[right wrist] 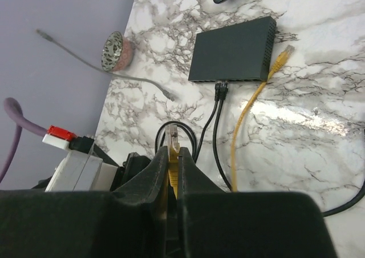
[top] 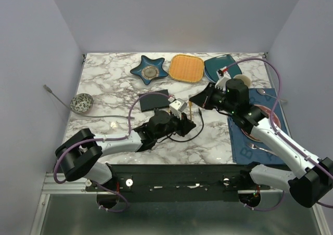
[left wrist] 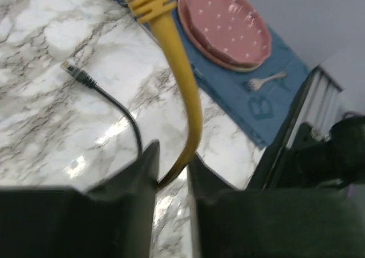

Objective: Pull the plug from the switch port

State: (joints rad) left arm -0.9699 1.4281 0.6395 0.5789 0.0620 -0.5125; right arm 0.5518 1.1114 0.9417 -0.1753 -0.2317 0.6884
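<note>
The switch is a flat black box left of the table's middle. Two black plugs sit in its near edge. A yellow cable has one free plug lying beside the switch's short side. My right gripper is shut on the cable's other yellow plug, held above the table. My left gripper sits just below it. Its jaws stand a narrow gap apart, and the yellow cable runs through between them.
A loose black cable end lies on the marble. A blue mat with a pink plate and fork lies right. A star dish, orange plate and teal plate stand at the back. A patterned bowl stands left.
</note>
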